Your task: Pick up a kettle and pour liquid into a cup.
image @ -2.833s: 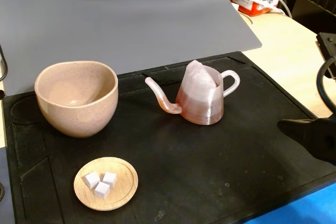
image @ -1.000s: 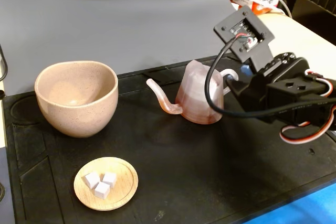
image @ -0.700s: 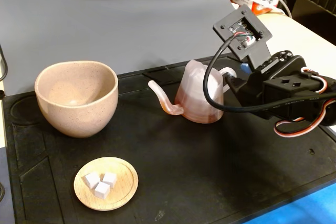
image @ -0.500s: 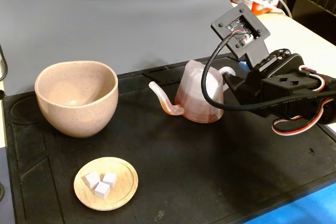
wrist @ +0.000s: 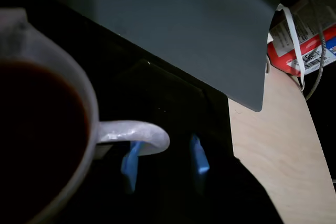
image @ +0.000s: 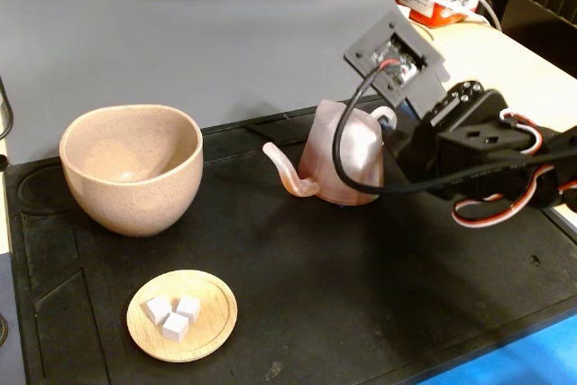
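On the black mat (image: 297,313) that covers the counter in the fixed view, the kettle (image: 345,155) stands right of centre with its spout (image: 285,169) reaching left toward the cup (image: 132,169), which sits well apart at the mat's left side; your arm comes in from the right, so the kettle lies to the left of the end effector and its loop handle (image: 386,117) faces the arm; the kettle's spout-to-handle axis runs left to right here, roughly in line with your approach; the kettle looks tipped a little, base lifted on the handle side, though the arm hides the contact; a wooden saucer (image: 182,315) with white cubes (image: 173,311) lies near the front, clear of the pouring path.

In the wrist view, the end effector (wrist: 164,162) shows two blue fingertips (wrist: 130,164) spread apart, one on each side of the outer bend of the handle (wrist: 137,132); you can't tell whether either pad touches it; the dark liquid (wrist: 37,140) fills the kettle's mouth at left. I judge you need to close across that loop before lifting; the cup is then a carry leftward along the spout's own line.
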{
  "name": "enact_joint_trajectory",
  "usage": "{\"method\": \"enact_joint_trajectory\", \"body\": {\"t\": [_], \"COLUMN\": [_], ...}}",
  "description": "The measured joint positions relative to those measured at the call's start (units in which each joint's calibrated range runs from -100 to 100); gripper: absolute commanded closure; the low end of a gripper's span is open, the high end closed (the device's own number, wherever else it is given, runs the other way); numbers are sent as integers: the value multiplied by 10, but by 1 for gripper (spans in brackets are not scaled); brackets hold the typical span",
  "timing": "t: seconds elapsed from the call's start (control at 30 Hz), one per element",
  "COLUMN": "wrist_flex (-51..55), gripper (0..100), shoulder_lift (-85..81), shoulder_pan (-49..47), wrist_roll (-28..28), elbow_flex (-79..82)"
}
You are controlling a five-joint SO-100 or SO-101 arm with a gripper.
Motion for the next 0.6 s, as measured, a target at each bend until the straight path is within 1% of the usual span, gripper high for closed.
{"method": "enact_joint_trajectory", "body": {"t": [0.6], "wrist_flex": [-2], "gripper": [88], "shoulder_lift": [33], "shoulder_pan": [-1], "wrist_roll": [-1], "elbow_flex": [-57]}}
